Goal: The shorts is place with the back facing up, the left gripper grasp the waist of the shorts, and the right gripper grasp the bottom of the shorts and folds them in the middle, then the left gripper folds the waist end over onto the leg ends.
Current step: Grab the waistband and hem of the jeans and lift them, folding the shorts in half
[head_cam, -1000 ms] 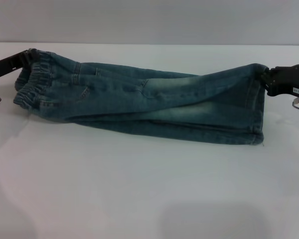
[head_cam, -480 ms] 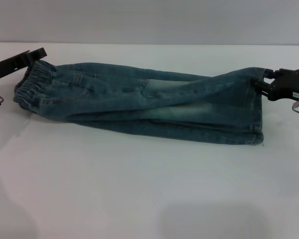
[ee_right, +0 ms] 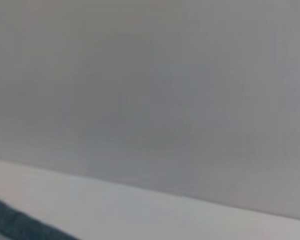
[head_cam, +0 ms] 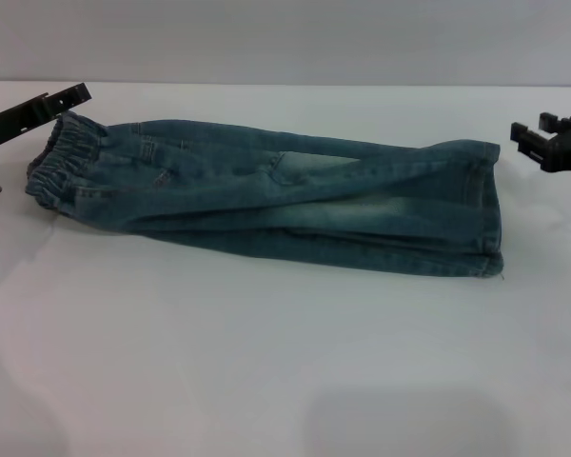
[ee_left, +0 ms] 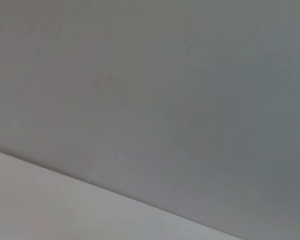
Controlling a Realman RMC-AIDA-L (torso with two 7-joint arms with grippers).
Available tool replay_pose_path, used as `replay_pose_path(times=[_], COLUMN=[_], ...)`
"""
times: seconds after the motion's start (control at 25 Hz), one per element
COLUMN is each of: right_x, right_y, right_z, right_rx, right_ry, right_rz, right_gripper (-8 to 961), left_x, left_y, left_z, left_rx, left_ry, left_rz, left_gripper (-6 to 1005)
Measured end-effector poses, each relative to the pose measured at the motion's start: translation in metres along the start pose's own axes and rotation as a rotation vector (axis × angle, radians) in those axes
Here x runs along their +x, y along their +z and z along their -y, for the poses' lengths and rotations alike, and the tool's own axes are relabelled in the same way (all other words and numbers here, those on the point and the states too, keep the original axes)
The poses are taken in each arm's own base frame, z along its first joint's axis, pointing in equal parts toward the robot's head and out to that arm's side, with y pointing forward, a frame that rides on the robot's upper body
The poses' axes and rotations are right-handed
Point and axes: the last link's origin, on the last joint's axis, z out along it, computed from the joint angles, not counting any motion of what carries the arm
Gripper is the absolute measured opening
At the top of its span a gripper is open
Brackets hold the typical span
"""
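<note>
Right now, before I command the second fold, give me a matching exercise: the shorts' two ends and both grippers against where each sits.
Column one:
1. ruffled elastic denim waist
2. flat stitched leg ends
3. black left gripper
4. black toothed right gripper

Column two:
A. off the hems, open
B. lying at table's right
C. just beyond the waistband
D. lying at table's left

Pairs: 1-D, 2-B, 3-C, 4-A

The shorts (head_cam: 276,195) lie folded lengthwise across the far half of the table (head_cam: 266,371), the waist (head_cam: 62,157) at the robot's left end and the leg ends (head_cam: 485,209) at its right end; the near half of the table lies before them. The left gripper (head_cam: 71,95) sits just behind and beside the waist, at the left edge; the right gripper (head_cam: 533,141) hangs to the right of the leg ends, apart from them.
</note>
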Motion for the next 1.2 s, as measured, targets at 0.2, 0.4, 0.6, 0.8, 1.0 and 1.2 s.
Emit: replay_pose_path(times=[0.2,0.4,0.6,0.8,1.0,1.2], right_x=[-0.004,-0.008,-0.013,-0.019,-0.020,-0.019], right_y=[-0.004,-0.010,-0.013,-0.016,-0.016,-0.016], right_z=[0.009,0.017,0.021,0.026,0.025,0.025], right_rx=[0.050,0.095,0.114,0.143,0.138,0.137], right_ry=[0.043,0.099,0.128,0.141,0.131,0.130], right_rz=[0.042,0.107,0.149,0.212,0.219,0.216], right_gripper=[436,436,437,437,437,437], left_x=[0.000,0.000,-0.003,-0.011,-0.013,-0.012], left_y=[-0.004,-0.016,-0.025,-0.022,-0.015,-0.012], left_z=[0.001,0.010,0.014,0.009,0.004,0.003], left_rx=[-0.020,-0.044,-0.065,-0.081,-0.075,-0.063], left_ry=[0.020,0.032,0.040,0.082,0.115,0.126], left_rz=[0.017,0.038,0.062,0.114,0.135,0.131], left_gripper=[833,833,833,834,834,834])
